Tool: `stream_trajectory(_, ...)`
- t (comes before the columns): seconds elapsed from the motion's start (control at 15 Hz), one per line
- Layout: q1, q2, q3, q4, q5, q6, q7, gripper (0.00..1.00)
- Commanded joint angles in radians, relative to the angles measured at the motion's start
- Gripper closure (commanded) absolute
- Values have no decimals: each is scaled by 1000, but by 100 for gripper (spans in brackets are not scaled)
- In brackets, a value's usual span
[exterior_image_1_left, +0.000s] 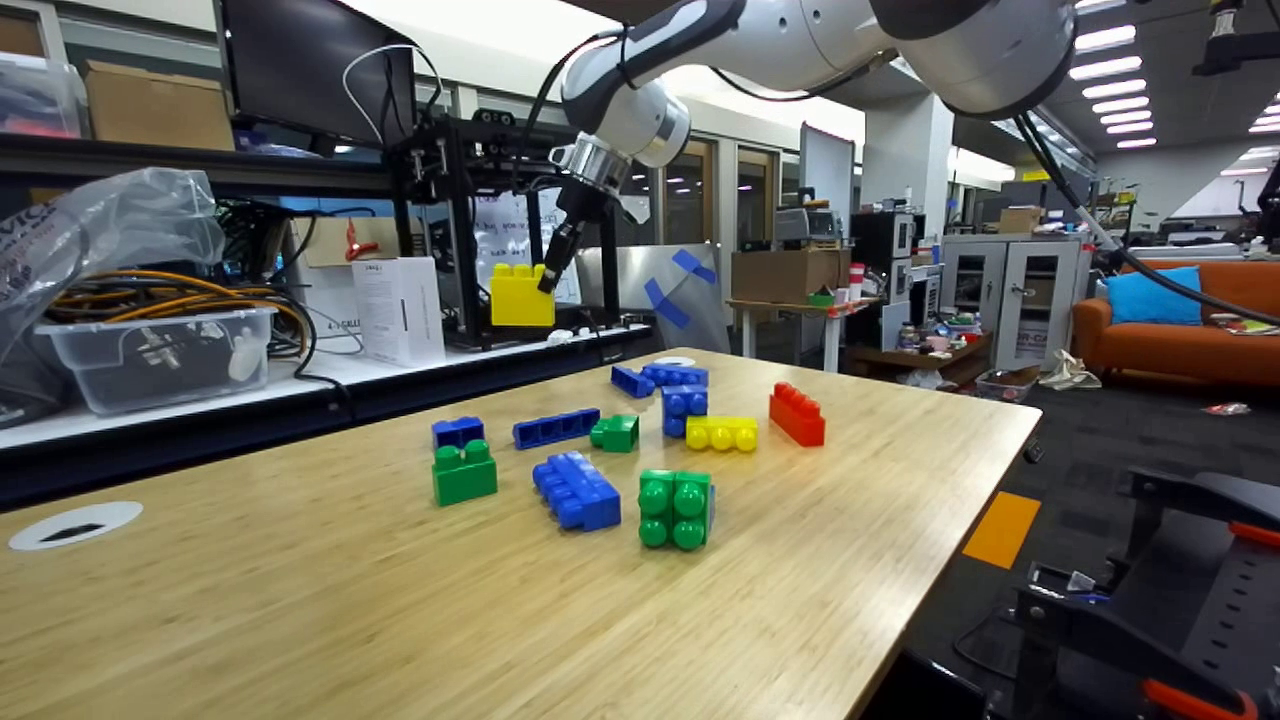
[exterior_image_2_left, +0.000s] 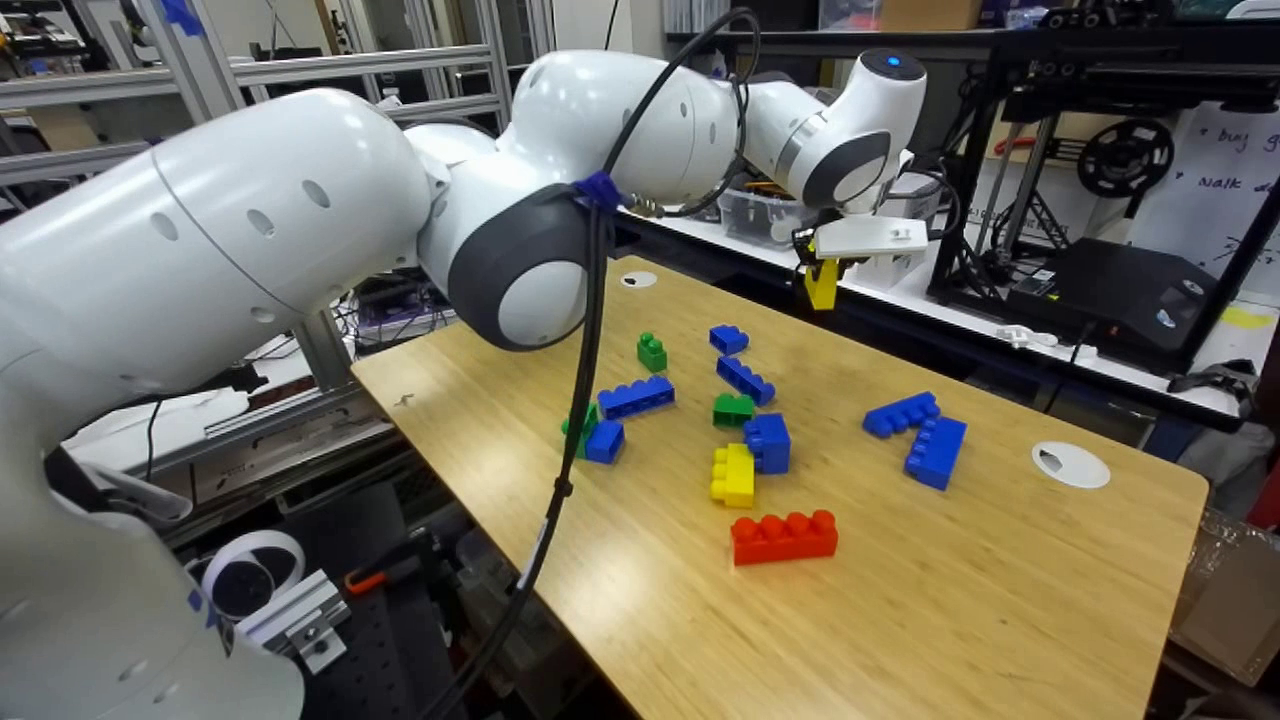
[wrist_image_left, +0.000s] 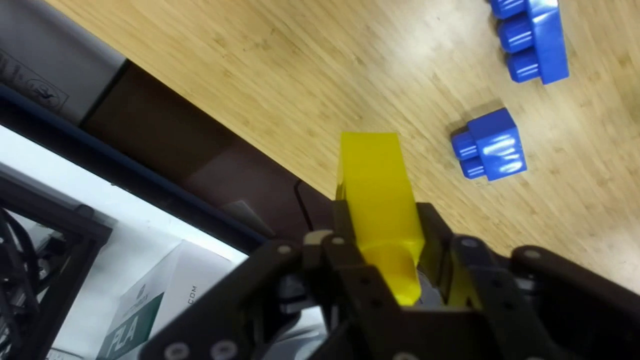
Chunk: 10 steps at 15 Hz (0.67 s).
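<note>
Grasping a yellow block (exterior_image_1_left: 518, 302), the hand (wrist_image_left: 384, 214) hangs in midair — higher than the wooden table (exterior_image_1_left: 400, 610).

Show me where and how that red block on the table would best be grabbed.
Probably across the middle of its two long sides, from straight above: the red block stands studs up, one narrow row of four, and nothing touches those sides. The jaws hold a yellow block, so they'd need to release it first.
</note>
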Motion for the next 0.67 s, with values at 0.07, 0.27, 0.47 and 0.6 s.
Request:
stream_trajectory(0.07,-5,-141,-64,-212,-53,-56,115,90)
stream_trajectory(0.27,-15,-223,-81,-349,-70,-112,158,90)
stream_trajectory(0.47,-22,-307,-91,-477,-68,-120,173,90)
stream_trajectory(0.6,-15,-371,-110,-563,-38,-118,161,90)
